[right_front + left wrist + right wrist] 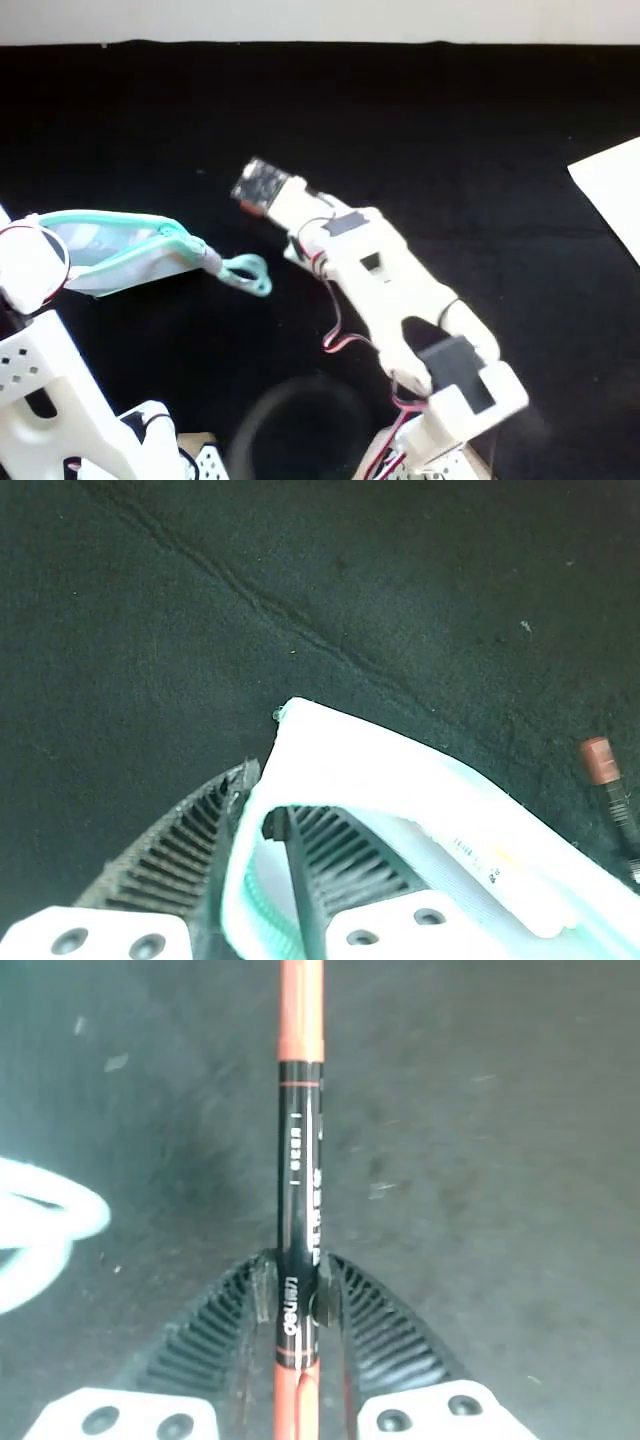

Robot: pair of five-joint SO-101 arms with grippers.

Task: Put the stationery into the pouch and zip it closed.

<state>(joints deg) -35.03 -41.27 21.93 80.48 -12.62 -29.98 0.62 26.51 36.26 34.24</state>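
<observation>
At the left of the black table (450, 120) the left gripper (262, 825) is closed on the edge of the white-and-teal pouch (120, 250), whose loop (248, 272) points right — and near it, toward the middle, the right gripper (297, 1285) is clamped tight on the black-and-orange pen (300, 1160).

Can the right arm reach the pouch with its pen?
Probably yes. Only bare black cloth lies between the right gripper, shut on the pen, and the pouch, whose edge the left gripper holds.
</observation>
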